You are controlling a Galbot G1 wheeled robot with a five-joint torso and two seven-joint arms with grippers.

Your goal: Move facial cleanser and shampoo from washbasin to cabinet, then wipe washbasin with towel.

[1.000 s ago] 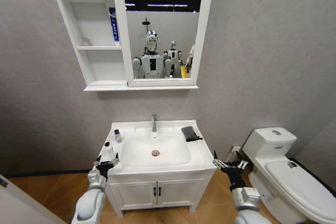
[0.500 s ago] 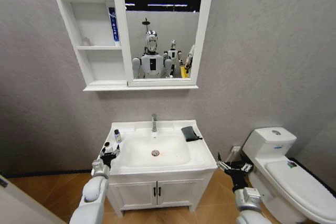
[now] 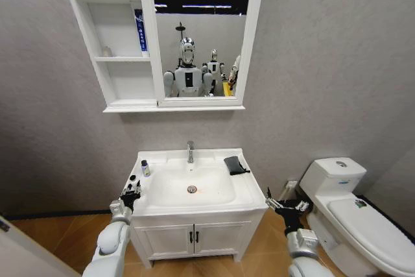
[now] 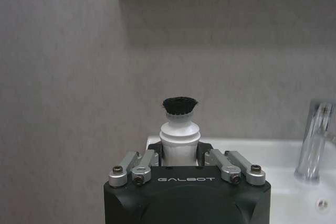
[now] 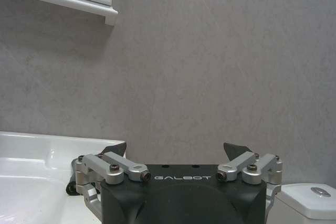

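Head view: the left gripper (image 3: 132,192) sits at the washbasin's (image 3: 241,194) 9 o'clock edge, on the front left corner of the white top. From the left wrist view, a white bottle with a black brush head stands upright right between the fingers (image 4: 139,161), its long axis vertical, brush head pointing up; the jaws look drawn in against its sides, so it is probably gripped, though the contact itself is hidden by the gripper body. A second small bottle (image 3: 145,168) stands upright on the rim just beyond, toward 12 o'clock from the left gripper and near the tap (image 3: 190,152). The left arm is clearly the nearer one to both bottles. The cabinet (image 3: 120,43) hangs on the wall above, its open shelves roughly at 12 o'clock from the left gripper, so the carry would be mostly upward. The towel (image 3: 235,165) lies at the basin's back right, around 2 o'clock from the bowl. The right gripper (image 3: 283,205) hangs off the basin's front right corner, fingers spread wide and empty.
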